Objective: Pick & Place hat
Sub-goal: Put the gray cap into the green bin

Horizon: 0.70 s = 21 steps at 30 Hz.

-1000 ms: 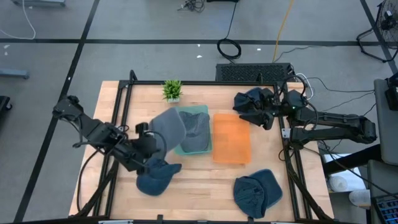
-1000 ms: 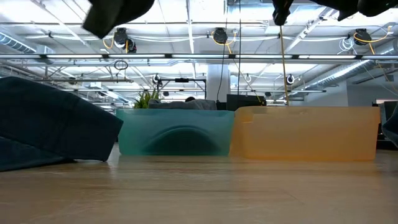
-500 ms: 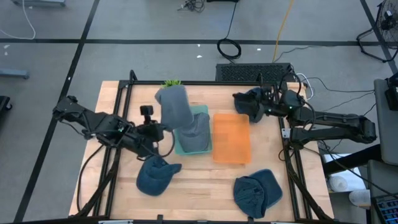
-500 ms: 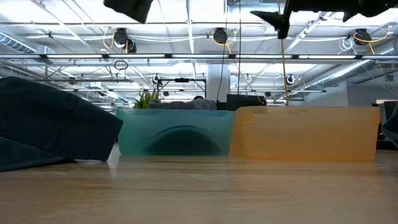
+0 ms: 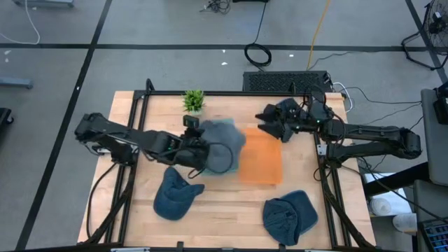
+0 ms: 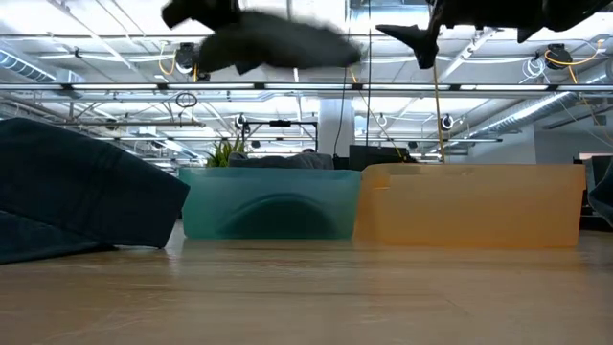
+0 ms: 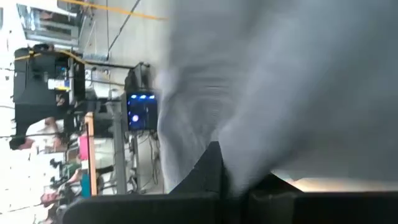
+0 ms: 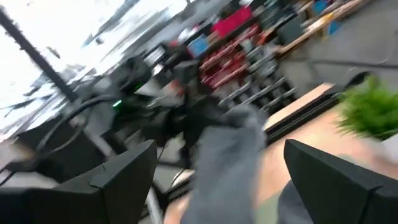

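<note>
A grey hat (image 5: pixel 222 137) hangs blurred above the teal bin (image 5: pixel 210 170), with my left gripper (image 5: pixel 198 150) shut on it; in the low view the hat (image 6: pixel 283 43) floats high over the bin (image 6: pixel 273 203). In the left wrist view its cloth (image 7: pixel 280 87) fills the middle and right of the picture. My right gripper (image 5: pixel 264 126) stands open in the air over the far right of the table, nothing between its fingers (image 8: pixel 118 180). A dark blue hat (image 5: pixel 288 108) shows at that arm; I cannot tell whether it lies on the table. My left gripper pinches the grey hat's edge (image 7: pixel 227 155) between its two fingers. The fingers come from the table's left, slanting down. The hat is lifted clear and spreads out from the fingers toward the table's right, over the teal bin.
An orange bin (image 5: pixel 260 155) stands right of the teal one. One blue hat (image 5: pixel 175 197) lies near the table's left front, another (image 5: pixel 288 216) at the right front. A small green plant (image 5: pixel 194 101) stands at the far edge.
My left gripper has swung with the grey hat from the table's left toward the far edge by the plant, then right and down over the teal bin, rolling as it went. The hat stood upright half a second ago and now lies spread out flat in the air.
</note>
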Tool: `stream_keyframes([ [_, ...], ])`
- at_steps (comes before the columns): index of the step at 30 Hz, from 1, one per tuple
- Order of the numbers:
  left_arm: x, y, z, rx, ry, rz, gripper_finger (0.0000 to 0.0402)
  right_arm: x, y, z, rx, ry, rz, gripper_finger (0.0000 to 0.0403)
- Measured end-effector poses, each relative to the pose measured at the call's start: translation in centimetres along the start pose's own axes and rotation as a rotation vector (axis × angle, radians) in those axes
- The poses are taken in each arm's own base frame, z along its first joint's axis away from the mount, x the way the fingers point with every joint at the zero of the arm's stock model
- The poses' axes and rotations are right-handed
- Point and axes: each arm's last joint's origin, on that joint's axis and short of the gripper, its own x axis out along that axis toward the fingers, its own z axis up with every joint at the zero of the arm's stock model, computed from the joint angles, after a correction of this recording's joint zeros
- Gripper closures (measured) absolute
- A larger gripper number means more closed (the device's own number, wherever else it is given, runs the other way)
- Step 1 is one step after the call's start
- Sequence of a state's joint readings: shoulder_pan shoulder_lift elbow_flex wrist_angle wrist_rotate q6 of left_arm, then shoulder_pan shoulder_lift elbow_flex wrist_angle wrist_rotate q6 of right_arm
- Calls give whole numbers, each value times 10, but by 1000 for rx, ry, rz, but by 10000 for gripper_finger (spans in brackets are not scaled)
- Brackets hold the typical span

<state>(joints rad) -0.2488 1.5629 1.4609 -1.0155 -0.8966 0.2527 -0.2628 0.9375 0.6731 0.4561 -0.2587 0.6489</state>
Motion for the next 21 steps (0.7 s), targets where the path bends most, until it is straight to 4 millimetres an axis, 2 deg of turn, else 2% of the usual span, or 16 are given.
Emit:
stream_keyframes([
  [5,18,2,4,-42,39,46,399,0,0,-10,-12,101,-8,64],
  [10,26,10,5,-95,50,99,399,-1,-3,-16,-46,158,-43,64],
  [14,24,17,10,-106,41,208,399,-1,-3,-16,-69,157,-41,64],
  [21,11,40,22,-194,1,322,399,-1,-4,-16,-63,143,-64,64],
])
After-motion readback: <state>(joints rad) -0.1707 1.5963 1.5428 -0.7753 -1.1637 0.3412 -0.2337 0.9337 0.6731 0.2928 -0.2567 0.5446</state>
